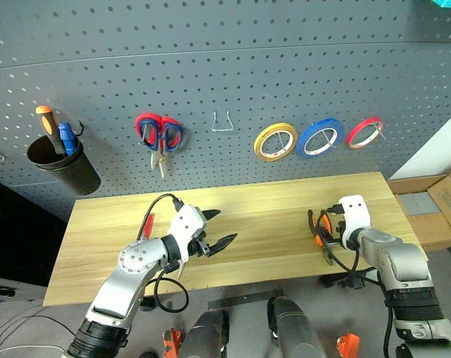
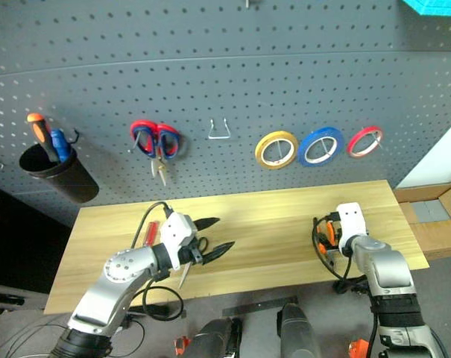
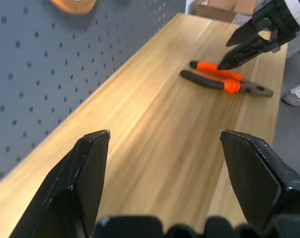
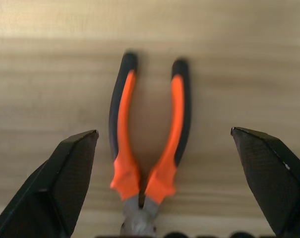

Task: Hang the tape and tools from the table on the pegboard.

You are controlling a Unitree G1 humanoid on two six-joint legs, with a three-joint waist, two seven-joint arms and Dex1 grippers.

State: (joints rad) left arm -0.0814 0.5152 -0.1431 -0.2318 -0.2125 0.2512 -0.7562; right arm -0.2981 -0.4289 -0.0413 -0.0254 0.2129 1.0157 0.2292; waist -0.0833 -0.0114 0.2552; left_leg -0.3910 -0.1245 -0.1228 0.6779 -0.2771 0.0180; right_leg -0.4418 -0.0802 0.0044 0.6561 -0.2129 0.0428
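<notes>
**Both claws wide over the bench, pliers lying under the right one**

The pliers (image 4: pixel 149 148) lie flat on the table (image 1: pixel 270 216), toward its right end, at about 4 o'clock from the table's middle. Their orange-and-black handles are spread a little and point toward the pegboard (image 1: pixel 225 67); the grey nose points to the near edge. The right gripper (image 4: pixel 164 148) hangs just above them with its two black fingers (image 4: pixel 60 173) spread wide, one on each side of the handles, holding nothing. From the left wrist, one fingertip looks very near the top of an orange handle; whether it touches cannot be told.

The left gripper (image 1: pixel 219 227) sits over the table's left half, at about 8 o'clock from the middle, its claw also wide and empty, pointing along the wood toward the pliers. Just beside that arm, a slim red-handled screwdriver (image 1: pixel 148 225) lies on the planks.

On the pegboard, the blue tape ring (image 1: pixel 319 138) hangs at about 1 o'clock above the table, between a yellow ring (image 1: pixel 276 142) and a red ring (image 1: pixel 364 133). Red-and-blue scissors (image 1: pixel 159 136) hang at 11 o'clock, and a black cup (image 1: pixel 62 162) sits further left.
</notes>
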